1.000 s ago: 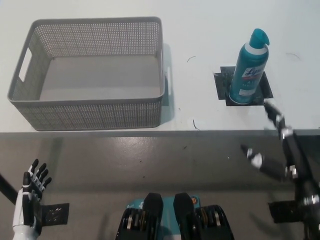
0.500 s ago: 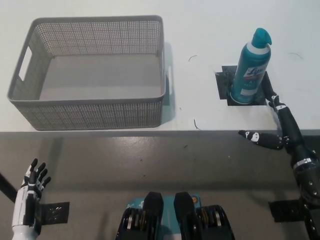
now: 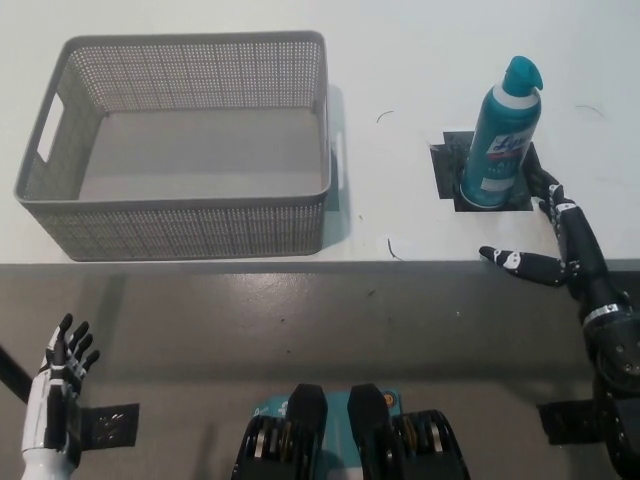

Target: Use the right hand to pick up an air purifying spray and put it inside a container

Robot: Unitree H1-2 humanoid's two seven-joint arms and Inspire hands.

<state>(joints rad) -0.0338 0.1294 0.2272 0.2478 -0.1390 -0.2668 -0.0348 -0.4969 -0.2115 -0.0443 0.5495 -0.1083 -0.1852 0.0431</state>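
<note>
White worktop (image 3: 400, 60) above grey floor. Right hand (image 3: 560, 245) spread open at the worktop edge, just beside the upright spray can (image 3: 498, 138); contact unclear. Can label reads "Lysol". Grey basket (image 3: 190, 215) at left holds nothing. Left hand (image 3: 55, 385) open, lower left, arm cut off.

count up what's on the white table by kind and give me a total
Grey perforated plastic basket: 1
Teal aerosol spray can: 1
Black square mat under the can: 1
Total: 3
</note>
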